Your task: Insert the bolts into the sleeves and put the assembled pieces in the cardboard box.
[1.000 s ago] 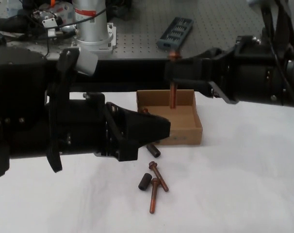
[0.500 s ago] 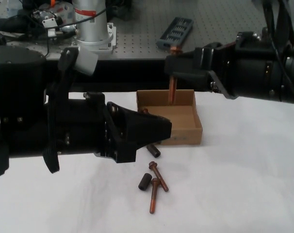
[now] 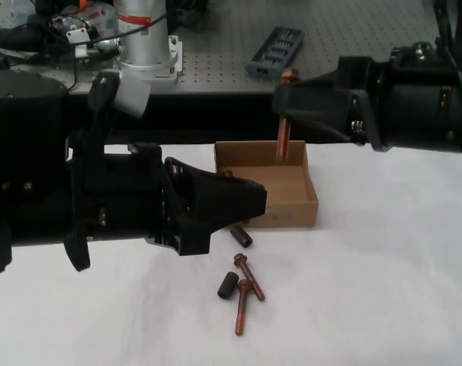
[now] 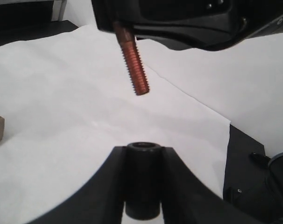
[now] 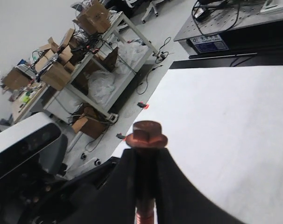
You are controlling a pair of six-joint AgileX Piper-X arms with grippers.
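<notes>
In the high view, the right tool [image 3: 288, 107] is clamped on a copper-coloured bolt [image 3: 282, 136] just below its head. The bolt hangs threads-down over the far wall of the cardboard box [image 3: 292, 210]. The left tool [image 3: 250, 200] sits low at the box's left side, its tip overlapping the box's near left corner. Two loose bolts [image 3: 248, 277] and two loose sleeves [image 3: 242, 235] lie on the white sheet [image 3: 383, 290] over the tabletop, in front of the box. In the left wrist view, the left tool's jaws are narrow and pinch a black sleeve [image 4: 142, 182] upright with its bore open at the top. The bolt's threaded end hangs above the sleeve, apart from it, leaning and off to one side of the bore. In the right wrist view, the right tool's fingers [image 5: 125, 186] close on the shank with the hex head standing proud above them. The likely failure is a crooked entry. With that lean, the thread tip could land on the sleeve's rim instead of the bore, which could twist the sleeve in its pinch or rock the bolt in its grip. A dropped piece could fall outside the box. The two tools work close together above the box walls, so side room there is tight. To the right of the box the sheet lies open.
</notes>
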